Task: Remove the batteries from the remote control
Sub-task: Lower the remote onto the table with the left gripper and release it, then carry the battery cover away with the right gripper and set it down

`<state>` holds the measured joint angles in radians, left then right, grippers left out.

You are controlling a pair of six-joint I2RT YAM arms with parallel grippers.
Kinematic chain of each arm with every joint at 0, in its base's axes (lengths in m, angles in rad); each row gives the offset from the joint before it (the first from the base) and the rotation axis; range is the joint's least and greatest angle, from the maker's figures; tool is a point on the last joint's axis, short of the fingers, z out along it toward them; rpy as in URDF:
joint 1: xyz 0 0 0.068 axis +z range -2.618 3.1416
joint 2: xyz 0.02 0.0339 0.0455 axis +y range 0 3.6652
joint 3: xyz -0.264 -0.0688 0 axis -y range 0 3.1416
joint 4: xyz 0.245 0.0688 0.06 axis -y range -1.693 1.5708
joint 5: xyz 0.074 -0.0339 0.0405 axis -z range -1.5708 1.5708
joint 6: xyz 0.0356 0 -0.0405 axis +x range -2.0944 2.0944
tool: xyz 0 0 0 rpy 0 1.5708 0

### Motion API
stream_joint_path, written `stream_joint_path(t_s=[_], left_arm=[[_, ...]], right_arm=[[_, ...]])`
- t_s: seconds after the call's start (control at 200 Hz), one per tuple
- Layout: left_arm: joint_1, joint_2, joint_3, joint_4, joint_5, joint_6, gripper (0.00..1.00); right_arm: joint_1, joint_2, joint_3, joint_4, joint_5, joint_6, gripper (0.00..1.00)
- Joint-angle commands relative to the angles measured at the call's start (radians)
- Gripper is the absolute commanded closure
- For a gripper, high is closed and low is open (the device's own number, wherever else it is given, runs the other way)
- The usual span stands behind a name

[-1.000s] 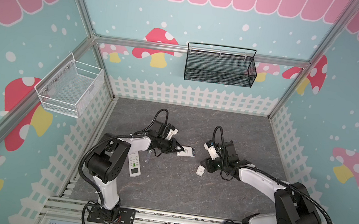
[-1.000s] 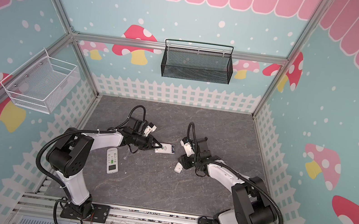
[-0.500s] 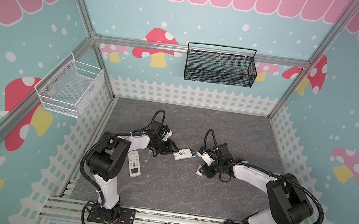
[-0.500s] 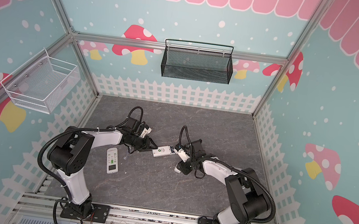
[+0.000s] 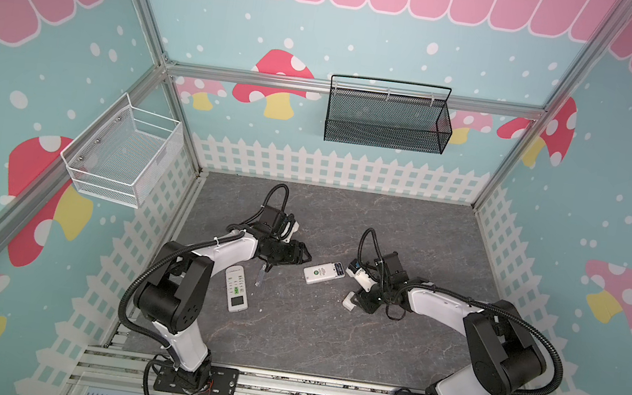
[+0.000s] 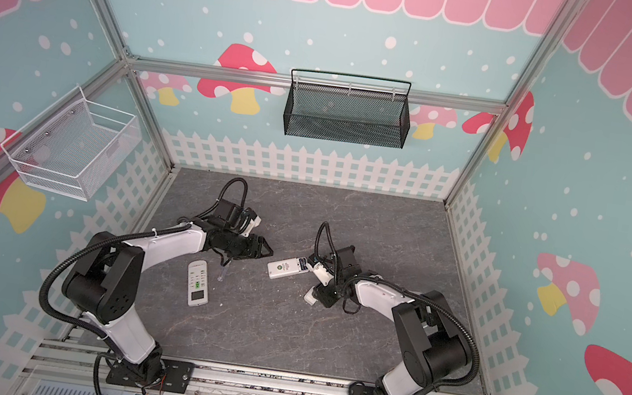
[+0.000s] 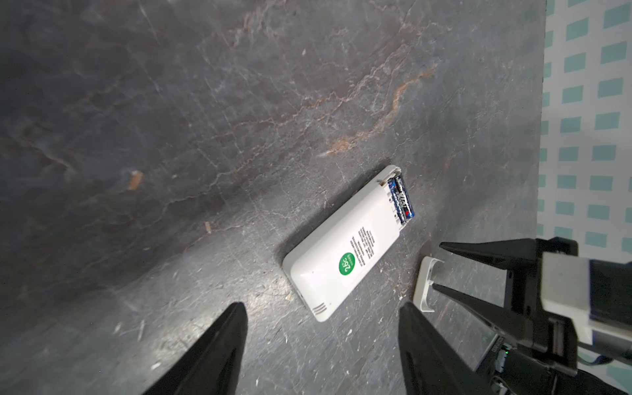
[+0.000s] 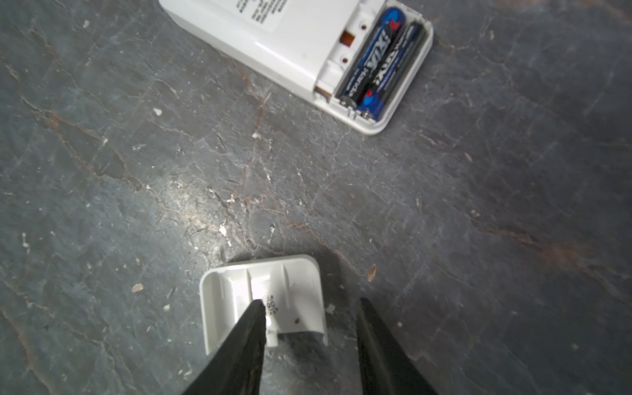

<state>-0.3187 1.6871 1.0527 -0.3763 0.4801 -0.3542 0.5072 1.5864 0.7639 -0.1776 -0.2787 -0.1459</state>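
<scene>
A white remote control (image 5: 324, 273) (image 6: 285, 267) lies face down mid-table with its battery bay uncovered. Two dark batteries (image 8: 379, 65) (image 7: 403, 201) sit side by side in that bay. My left gripper (image 5: 304, 255) (image 7: 321, 304) is open just left of the remote, touching nothing. The remote's small white cover (image 8: 263, 297) (image 5: 349, 300) lies inside-up on the table. My right gripper (image 8: 311, 301) (image 5: 354, 298) stands open over it, one fingertip above the cover's inside and the other beside its edge.
A second white remote (image 5: 236, 288) lies face up near the left arm, with a clear-handled screwdriver (image 5: 260, 274) beside it. A black mesh basket (image 5: 386, 116) hangs on the back wall and a white wire basket (image 5: 123, 154) on the left wall.
My left gripper has opened, let go of the face-down remote and drawn back to the left. The remote now rests on the table. My right gripper stays at the cover.
</scene>
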Motion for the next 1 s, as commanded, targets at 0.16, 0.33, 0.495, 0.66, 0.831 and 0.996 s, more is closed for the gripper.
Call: stream_joint_path(t_s=[0.16,0.33,0.495,0.66,0.831,0.996], left_arm=[[0.026,-0.103,0.012,-0.073,-0.16,0.136,0.29],[0.069,-0.134,-0.008,-0.078,-0.214,0.141,0.28],[0.089,-0.139,-0.022,-0.084,-0.335,0.204,0.28],[0.102,-0.129,-0.043,-0.093,-0.42,0.229,0.29],[0.105,-0.127,-0.042,-0.115,-0.429,0.247,0.3],[0.126,-0.105,-0.03,-0.154,-0.451,0.277,0.3]], right_arm=[[-0.009,0.028,0.021,0.021,-0.025,-0.017,0.72],[-0.009,0.064,0.034,0.015,-0.033,-0.013,0.88],[-0.041,0.041,0.022,0.017,0.024,0.0,0.95],[-0.148,-0.052,-0.018,0.017,0.055,0.009,1.0],[-0.255,-0.091,-0.038,0.012,0.112,0.015,1.0],[-0.381,-0.073,-0.035,0.012,0.143,0.08,1.0]])
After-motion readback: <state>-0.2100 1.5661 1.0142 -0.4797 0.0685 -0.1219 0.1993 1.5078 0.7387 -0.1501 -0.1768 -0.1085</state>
